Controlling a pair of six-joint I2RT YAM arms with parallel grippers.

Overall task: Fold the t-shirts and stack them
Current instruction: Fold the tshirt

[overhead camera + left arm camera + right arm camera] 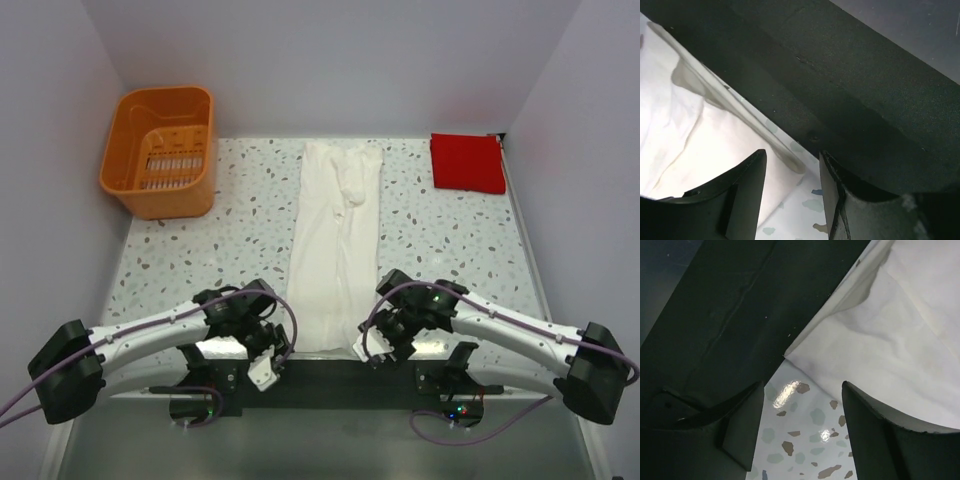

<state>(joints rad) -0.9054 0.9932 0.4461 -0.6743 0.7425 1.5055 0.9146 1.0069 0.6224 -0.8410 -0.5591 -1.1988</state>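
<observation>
1. On the table (240,240), centre: the white tee (335,250) lies flat as a narrow strip. Its long axis runs from the near edge to the far edge, between the two arms. The near hem ends at the black strip (330,378) along the near edge.
2. Far-left corner: the basket (160,150) stands well apart from both tees.
3. Far-right corner: the red tee (467,162) lies as a flat folded square, well apart from the white tee.
4. Left gripper (268,365): jaws apart, nothing between them. It sits just beside the near-left hem corner. The wrist view shows that corner under the gap.
5. Right gripper (378,350): jaws apart, nothing held. It sits just beside the near-right hem corner. The wrist view shows that corner just ahead of the gap.
6. Judgement: the coming move likely pinches both hem corners and carries the hem toward the far end, folding across the long axis. Neither arm is nearer, since each faces its own corner.
7. Writing: no brand, label or text is readable on any item.
</observation>
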